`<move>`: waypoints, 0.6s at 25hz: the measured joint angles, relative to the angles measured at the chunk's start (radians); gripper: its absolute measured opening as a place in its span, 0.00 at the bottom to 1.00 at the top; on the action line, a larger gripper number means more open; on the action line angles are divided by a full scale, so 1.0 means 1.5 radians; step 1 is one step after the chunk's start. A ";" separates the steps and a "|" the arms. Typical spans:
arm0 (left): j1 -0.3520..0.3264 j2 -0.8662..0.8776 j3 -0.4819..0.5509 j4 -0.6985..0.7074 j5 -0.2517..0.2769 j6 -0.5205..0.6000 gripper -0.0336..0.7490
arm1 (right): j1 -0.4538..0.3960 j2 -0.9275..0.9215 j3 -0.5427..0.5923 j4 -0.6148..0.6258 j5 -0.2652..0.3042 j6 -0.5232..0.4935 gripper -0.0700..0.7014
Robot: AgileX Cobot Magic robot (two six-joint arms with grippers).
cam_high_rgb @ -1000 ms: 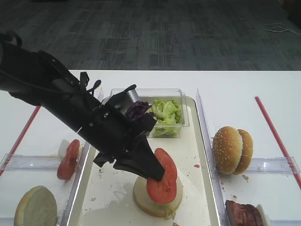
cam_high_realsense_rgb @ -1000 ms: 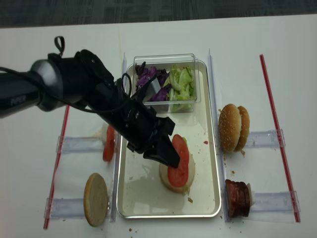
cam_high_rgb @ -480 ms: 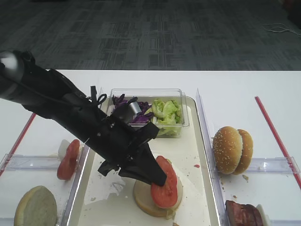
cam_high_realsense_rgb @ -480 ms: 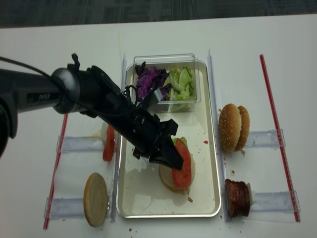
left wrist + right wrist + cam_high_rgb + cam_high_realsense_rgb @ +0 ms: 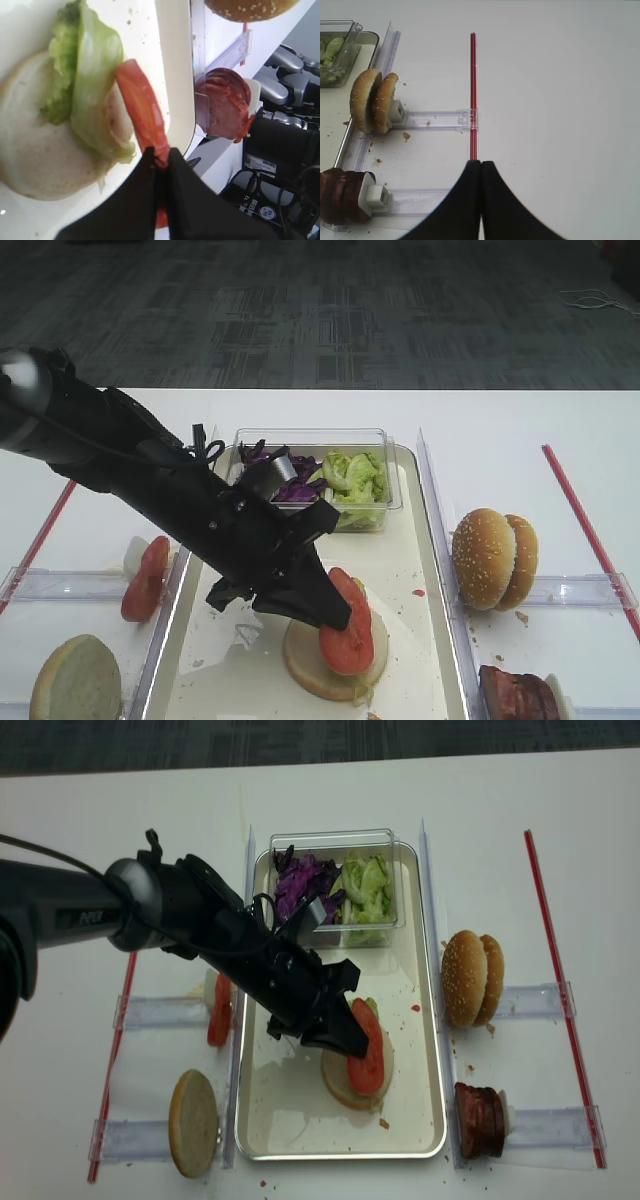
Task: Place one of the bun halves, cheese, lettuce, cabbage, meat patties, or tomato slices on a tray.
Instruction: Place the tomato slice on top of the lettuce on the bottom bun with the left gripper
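White surface at frame centre: your left fingers (image 5: 159,159) stay clamped on the tomato slice (image 5: 142,112) rim over the tray (image 5: 425,1050); expect it soft, slippery, tear-prone; right fingers (image 5: 480,172) closed, empty.

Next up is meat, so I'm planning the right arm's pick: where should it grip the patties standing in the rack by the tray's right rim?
Grip the meat patties across their flat faces at the top edge, coming from above. They stand on edge in the clear rack, whose white stop blocks the right side. The right gripper is shut now.
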 joint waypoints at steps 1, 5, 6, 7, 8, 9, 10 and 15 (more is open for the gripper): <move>0.000 0.000 0.000 0.000 -0.003 -0.002 0.04 | 0.000 0.000 0.000 0.000 0.000 0.000 0.10; 0.000 0.001 0.000 0.001 -0.011 -0.004 0.04 | 0.000 0.000 0.000 0.000 0.000 0.001 0.10; 0.000 0.002 0.000 0.001 -0.012 -0.005 0.04 | 0.000 0.000 0.000 0.000 0.000 0.001 0.10; 0.000 0.003 0.000 0.001 -0.013 -0.005 0.04 | 0.000 0.000 0.000 0.000 0.000 0.001 0.10; 0.000 0.003 0.000 0.001 -0.016 -0.005 0.04 | 0.000 0.000 0.000 0.000 0.000 0.001 0.10; 0.000 0.003 0.000 0.001 -0.019 -0.005 0.04 | 0.000 0.000 0.000 0.000 0.000 0.001 0.10; 0.000 0.003 0.000 0.001 -0.022 -0.007 0.04 | 0.000 0.000 0.000 0.000 0.000 0.001 0.10; 0.000 0.003 0.000 0.001 -0.025 -0.014 0.04 | 0.000 0.000 0.000 0.000 0.000 0.001 0.10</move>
